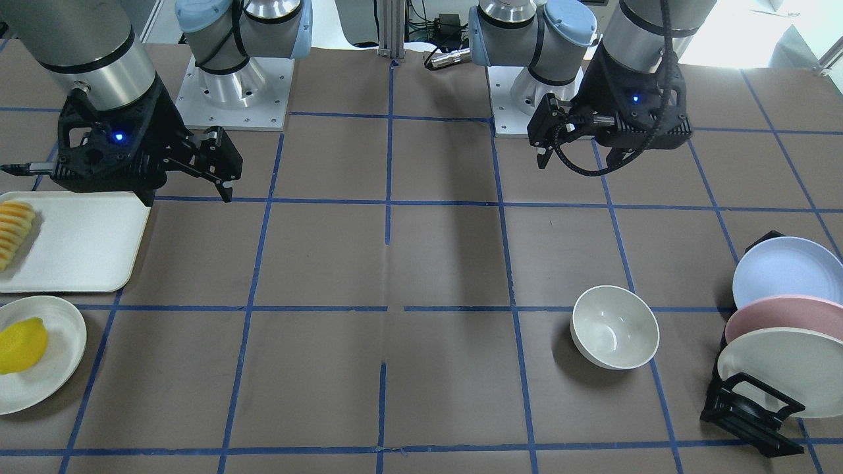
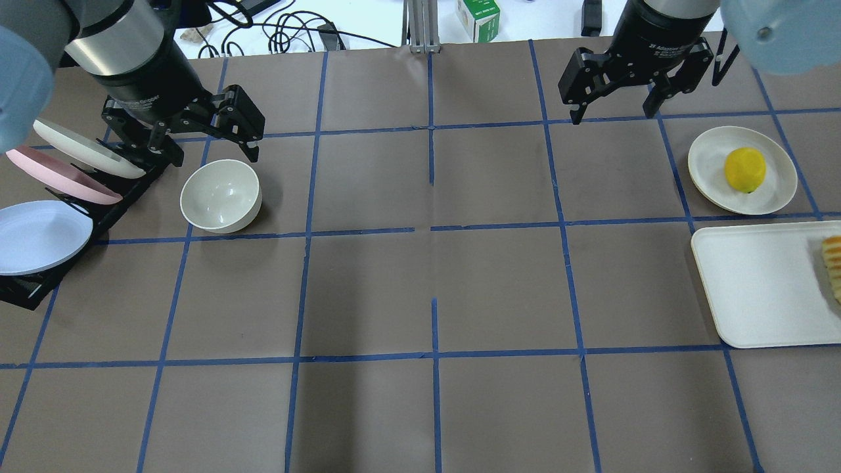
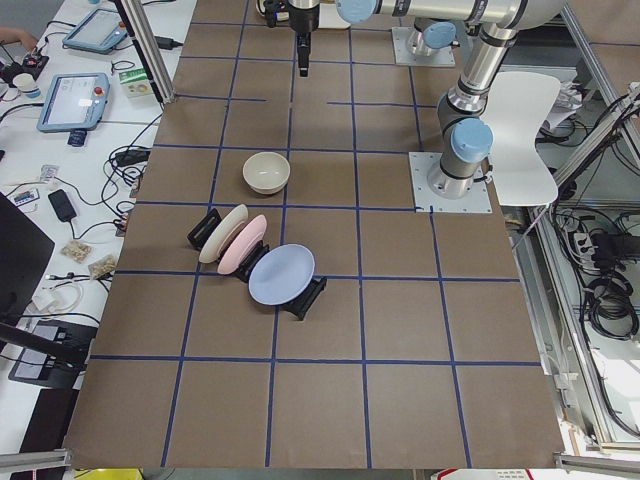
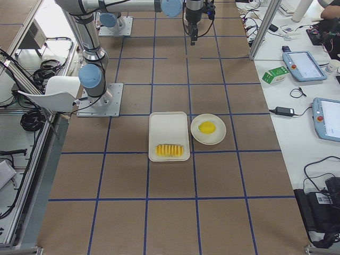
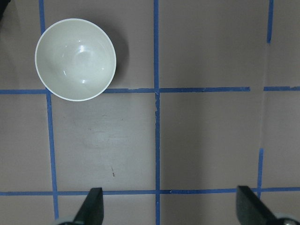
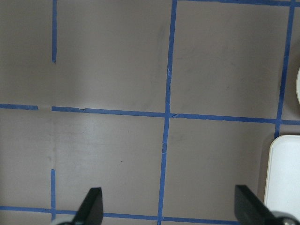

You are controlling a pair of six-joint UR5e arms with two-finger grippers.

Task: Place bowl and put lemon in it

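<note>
**Bowl** [image 2: 221, 196]: upright, mouth up, empty, on the table just beside the plate rack [image 2: 26, 289]. Judged stiff, light and glossy, so slick & prob. chippable. No handle, so best taken at the rim, one finger inside the wall, one outside.

**Lemon** [image 2: 744, 169]: well apart from the bowl, at the table's opposite end, lying on a flat cream plate [image 2: 706, 154]. A white tray [image 2: 755, 289] w/ a row of slices [image 1: 13, 230] sits beside that plate, likewise far from the bowl. Lemon judged firm, smooth, apt to roll; pinch across its short axis w/ moderate force.

**Left gripper** [image 2: 215, 152]: raised near the bowl, wrist pointing straight down, jaws spread wide, nothing btwn them. Its wrist view shows the bowl off to one side, clear of both fingers.

**Right gripper** [image 2: 613, 113]: well apart from the bowl, raised near the lemon's plate but not over it. Also pointing down, jaws wide, empty.
</note>
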